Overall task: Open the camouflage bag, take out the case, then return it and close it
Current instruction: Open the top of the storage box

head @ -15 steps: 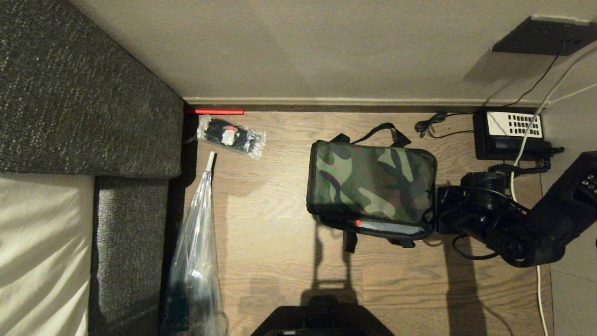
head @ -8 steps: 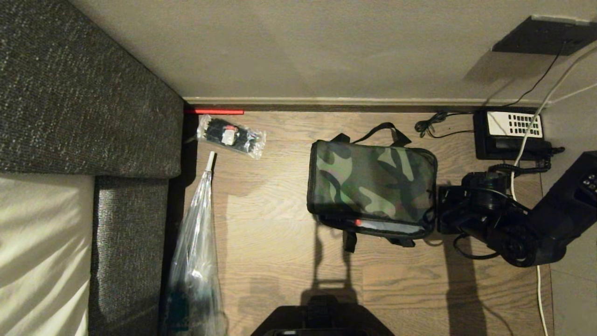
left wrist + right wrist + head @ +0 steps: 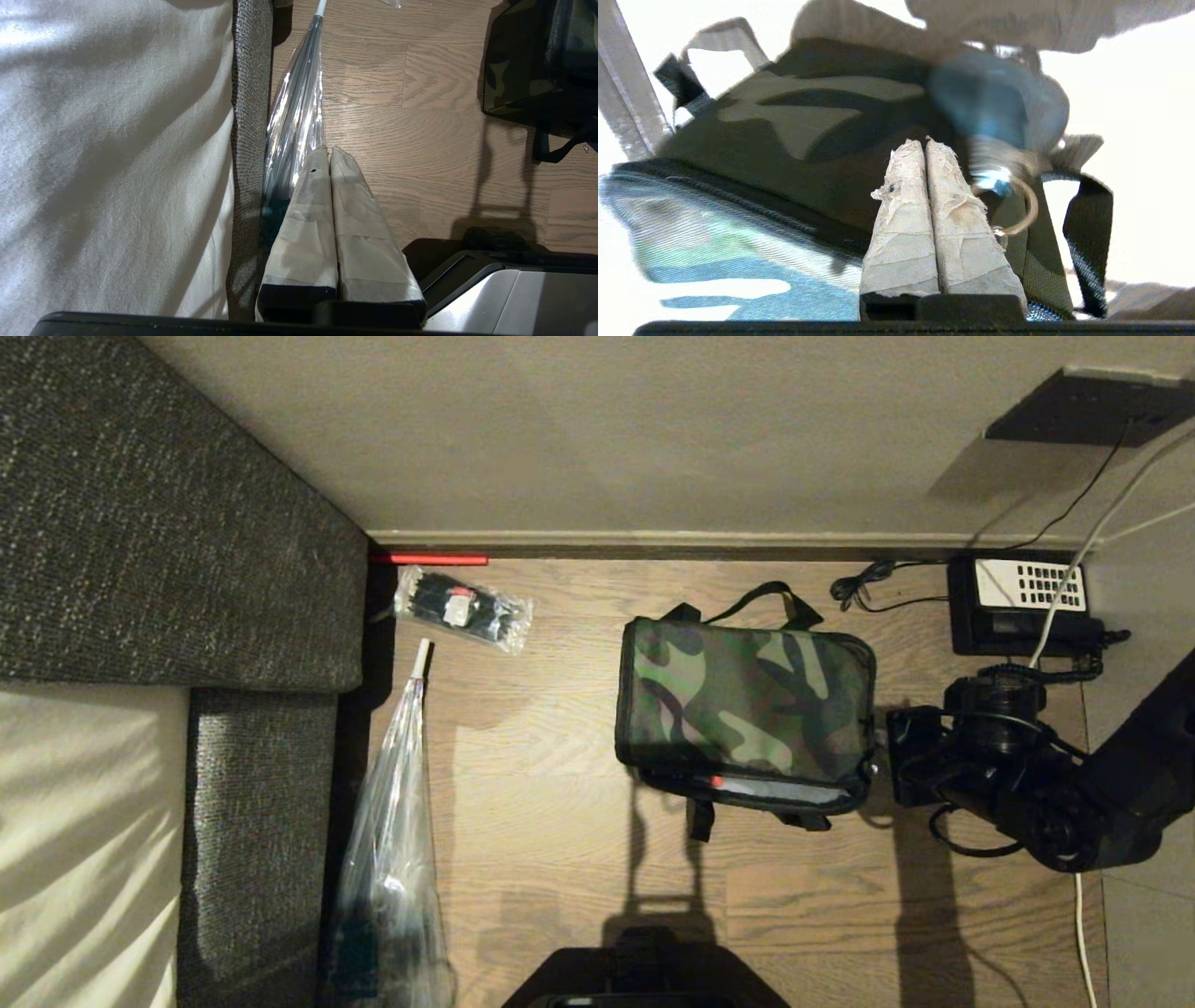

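We are looking down at a wooden floor (image 3: 560, 821) with a dark sofa (image 3: 168, 513) filling nine to eleven o'clock. The camouflage bag (image 3: 747, 705) lies near the centre, slightly toward three o'clock, its lid down but a pale strip showing along its six o'clock edge, so the zip seems partly open there. The case is not visible; we judge it is inside.

Our right gripper (image 3: 927, 147) sits at the bag's three o'clock corner. A second ago its fingers were apart; now they are clenched, pressed flat together, and the arm has drawn slightly away. The silver ring (image 3: 1017, 210) of the zip pull hangs just beside them, not between them, so the pinch appears to have missed and needs repeating.

Our left gripper (image 3: 329, 154) hangs parked and clenched by the sofa edge, above a plastic-wrapped umbrella (image 3: 299, 107).

A desk phone (image 3: 1018, 602) sits at two o'clock. We can read no writing.
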Robot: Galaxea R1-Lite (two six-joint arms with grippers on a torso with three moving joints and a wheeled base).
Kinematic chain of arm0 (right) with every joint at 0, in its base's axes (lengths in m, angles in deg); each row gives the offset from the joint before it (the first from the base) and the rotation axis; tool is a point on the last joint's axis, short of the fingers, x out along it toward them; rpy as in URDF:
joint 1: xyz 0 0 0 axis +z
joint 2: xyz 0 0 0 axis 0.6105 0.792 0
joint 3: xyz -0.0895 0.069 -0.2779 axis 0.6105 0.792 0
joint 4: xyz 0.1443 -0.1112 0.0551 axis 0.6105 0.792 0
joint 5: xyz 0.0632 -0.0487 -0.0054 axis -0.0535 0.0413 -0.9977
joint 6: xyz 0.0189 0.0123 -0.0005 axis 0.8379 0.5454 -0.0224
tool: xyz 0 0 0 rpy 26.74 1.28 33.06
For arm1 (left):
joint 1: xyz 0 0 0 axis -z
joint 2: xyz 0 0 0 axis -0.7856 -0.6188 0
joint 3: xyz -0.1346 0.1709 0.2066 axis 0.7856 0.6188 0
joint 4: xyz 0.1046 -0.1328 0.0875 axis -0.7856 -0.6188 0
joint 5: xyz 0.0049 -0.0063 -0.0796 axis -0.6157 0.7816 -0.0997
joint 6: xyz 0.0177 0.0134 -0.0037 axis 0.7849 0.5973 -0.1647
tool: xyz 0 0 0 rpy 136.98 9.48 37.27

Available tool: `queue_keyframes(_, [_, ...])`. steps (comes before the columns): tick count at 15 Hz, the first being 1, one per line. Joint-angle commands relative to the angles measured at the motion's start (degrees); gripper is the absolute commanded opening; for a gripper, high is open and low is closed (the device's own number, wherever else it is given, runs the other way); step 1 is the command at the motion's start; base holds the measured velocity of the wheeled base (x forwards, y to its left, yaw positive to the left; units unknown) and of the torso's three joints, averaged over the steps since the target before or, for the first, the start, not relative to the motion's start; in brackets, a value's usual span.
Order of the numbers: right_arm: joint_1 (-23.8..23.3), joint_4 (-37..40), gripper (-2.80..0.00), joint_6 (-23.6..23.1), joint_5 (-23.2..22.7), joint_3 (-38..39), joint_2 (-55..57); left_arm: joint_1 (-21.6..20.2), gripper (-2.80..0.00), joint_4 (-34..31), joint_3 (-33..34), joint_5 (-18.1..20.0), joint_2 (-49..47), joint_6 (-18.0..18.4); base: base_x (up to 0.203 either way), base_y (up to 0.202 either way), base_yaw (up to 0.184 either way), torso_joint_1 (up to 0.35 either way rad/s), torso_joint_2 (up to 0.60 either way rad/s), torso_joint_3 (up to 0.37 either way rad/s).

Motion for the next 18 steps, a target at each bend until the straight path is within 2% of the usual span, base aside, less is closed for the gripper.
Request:
queue_keyframes(1, [-1.04,-0.4,-2.8,-1.29,-0.01,0.25,-1.49,-0.02,-2.8,0.0,0.0,-0.02,0.0,-0.02,0.0,0.0,0.0,0.0,0.0,0.0])
queue_keyframes(5, [-1.31,-0.6,-2.8,-3.02,-0.94,0.29,-2.2,-0.02,-2.8,0.0,0.0,-0.02,0.0,-0.02,0.0,0.0,0.0,0.0,0.0,0.0])
queue_keyframes(7, [-1.33,-0.52,-2.8,-4.58,-3.02,0.31,-2.81,-0.02,-2.8,0.0,0.0,-0.02,0.0,-0.02,0.0,0.0,0.0,0.0,0.0,0.0])
queue_keyframes(10, [-1.35,-0.94,-2.8,-9.94,-8.75,2.07,-5.87,-0.02,-2.8,0.0,0.0,-0.02,0.0,-0.02,0.0,0.0,0.0,0.0,0.0,0.0])
queue_keyframes(11, [-1.34,-0.64,-2.8,-11.01,-12.05,2.95,-7.76,-0.02,-2.8,0.0,0.0,-0.02,0.0,-0.02,0.0,0.0,0.0,0.0,0.0,0.0])
queue_keyframes(12, [-1.39,-0.32,-2.8,-13.83,-18.03,4.38,-9.22,-0.02,-2.8,0.0,0.0,-0.02,0.0,-0.02,0.0,0.0,0.0,0.0,0.0,0.0])
queue_keyframes(13, [-1.86,-0.26,-2.8,-17.85,-21.61,5.51,-10.11,-0.02,-2.8,0.0,0.0,-0.02,0.0,-0.02,0.0,0.0,0.0,0.0,0.0,0.0])
queue_keyframes(14, [-3.05,-0.01,-2.8,-24.25,-24.25,6.13,-10.13,-0.02,-2.8,0.0,0.0,-0.02,0.0,-0.02,0.0,0.0,0.0,0.0,0.0,0.0])
queue_keyframes(16, [-5.43,2.09,-2.8,-39.62,-29.97,7.01,-10.44,-0.02,-2.8,0.0,0.0,-0.02,0.0,-0.02,0.0,0.0,0.0,0.0,0.0,0.0])
queue_keyframes(18, [-7.35,8.59,-2.8,-54.77,-33.8,7.13,-10.89,-0.02,-2.8,0.0,0.0,-0.02,0.0,-0.02,0.0,0.0,0.0,0.0,0.0,0.0])
